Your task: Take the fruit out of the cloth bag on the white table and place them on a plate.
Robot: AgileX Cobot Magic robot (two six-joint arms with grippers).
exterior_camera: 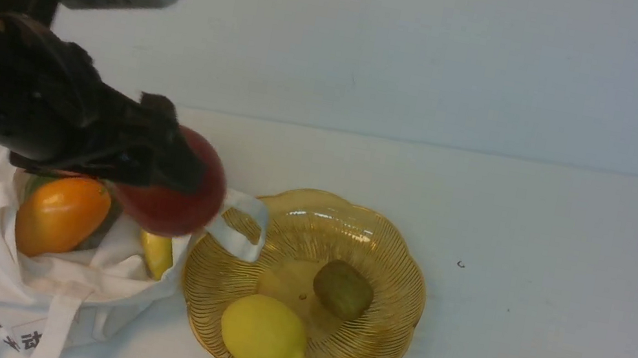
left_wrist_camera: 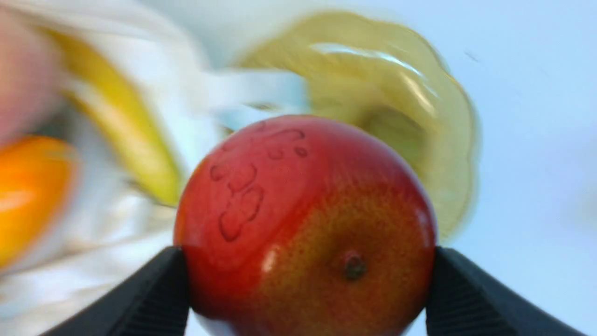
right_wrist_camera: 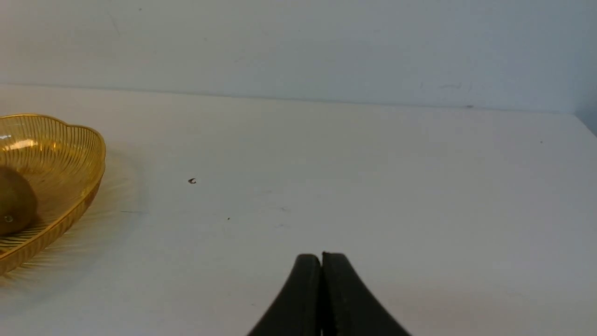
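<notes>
My left gripper (exterior_camera: 187, 182) is shut on the glossy red apple (exterior_camera: 172, 209) and holds it in the air between the white cloth bag (exterior_camera: 44, 288) and the amber plate (exterior_camera: 402, 266). In the left wrist view the black fingers (left_wrist_camera: 158, 294) press both sides of the apple (left_wrist_camera: 303, 219), with the blurred plate (left_wrist_camera: 438, 102) behind it. The oval orange fruit (exterior_camera: 60, 215) and the yellow banana (exterior_camera: 156, 252) lie in the open bag. One bag strap (exterior_camera: 242, 224) drapes over the plate's rim. The peach does not show clearly. My right gripper (right_wrist_camera: 322, 255) is shut and empty above the white table (right_wrist_camera: 373, 177).
A yellow lemon (exterior_camera: 262, 333) and a brown kiwi (exterior_camera: 342, 288) lie in the plate. A tiny dark speck (exterior_camera: 461, 264) marks the table right of the plate. The plate's edge (right_wrist_camera: 70, 135) shows in the right wrist view.
</notes>
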